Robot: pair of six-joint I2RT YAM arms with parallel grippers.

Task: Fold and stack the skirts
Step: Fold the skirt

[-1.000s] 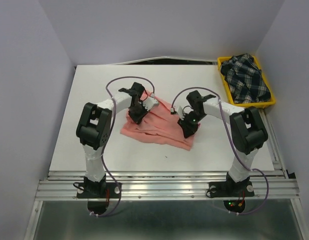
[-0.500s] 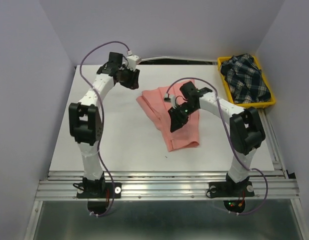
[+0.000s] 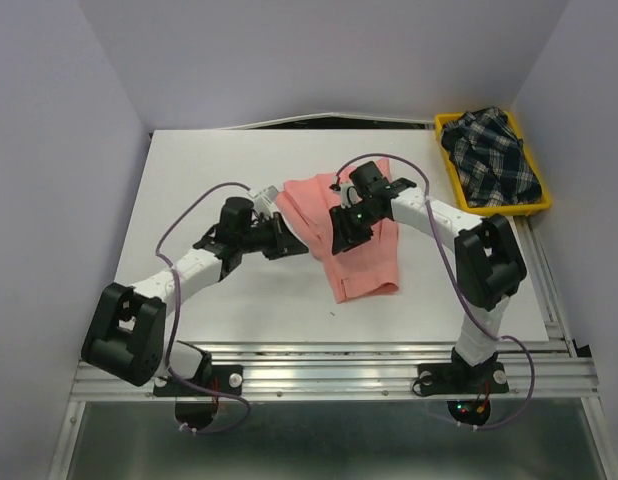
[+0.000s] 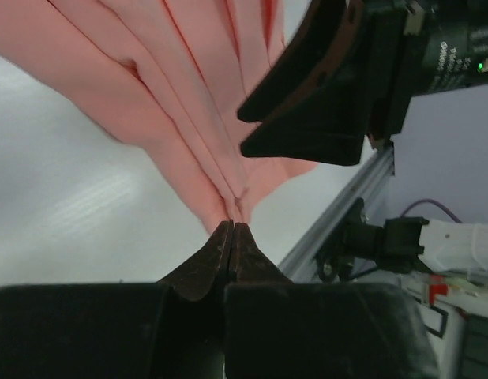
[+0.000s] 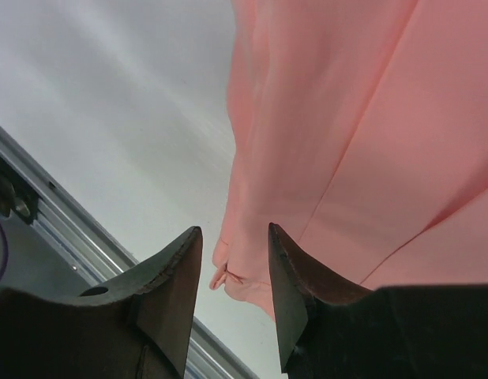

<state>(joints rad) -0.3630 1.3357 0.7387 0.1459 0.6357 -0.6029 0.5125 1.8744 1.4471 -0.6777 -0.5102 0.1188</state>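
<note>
Black left tool (image 3: 297,247) is closed, tips at the edge of the pink skirt (image 3: 364,258) — folded lengthwise on the worktop (image 3: 209,180). Right tool (image 3: 342,232) hangs open over it. Plaid skirt (image 3: 494,155) lies crumpled in the yellow tray (image 3: 504,210) — its folding and the stacking remain.

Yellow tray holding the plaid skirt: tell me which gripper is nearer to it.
Right. The right gripper hangs over the salmon-pink skirt, left of the yellow tray; the left gripper sits farther left, at that skirt's left edge.
</note>
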